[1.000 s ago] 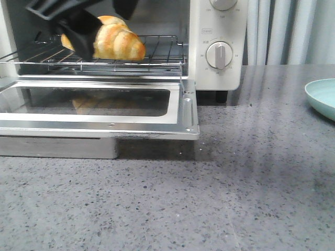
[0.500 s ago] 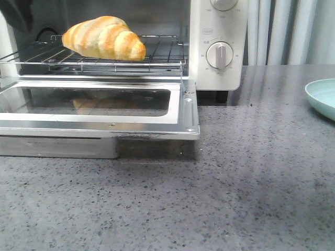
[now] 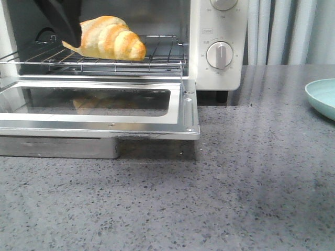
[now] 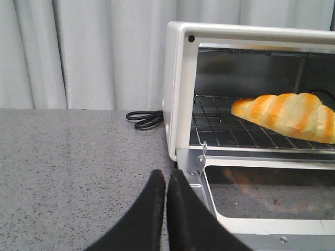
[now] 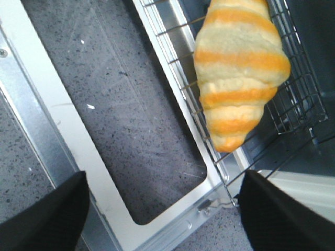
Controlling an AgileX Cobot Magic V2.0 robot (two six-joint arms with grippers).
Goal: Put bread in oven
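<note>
From the front, the glossy golden-orange croissant roll with cream stripes (image 3: 110, 37) lay on the wire rack (image 3: 131, 57) inside the cream-white countertop toaster oven (image 3: 217, 31), toward the left half of the cavity, and the glass-windowed door (image 3: 99, 107) hung dropped open toward the near side with a faint reflection of the roll in the glass. A black gripper finger (image 3: 63, 18) reached down in front of the roll's left end, covering a bit of it; couldn't tell from there which arm it belonged to or whether it touched. A round dial knob (image 3: 219, 55) sat on the oven's right panel, and off at the right edge of the speckled grey countertop (image 3: 235, 183) was a pale teal plate (image 3: 323, 97). The left wrist camera had the left gripper (image 4: 166, 209) low over the counter just outside the oven's left side, its two black fingers pressed together with nothing between them; a coiled black cord (image 4: 144, 119) lay by the oven near the pale curtain (image 4: 78, 52). The right wrist camera looked straight down at the striped roll on the rack, with the right gripper (image 5: 167, 214) spread wide above the open door, fingers well apart and holding nothing.
</note>
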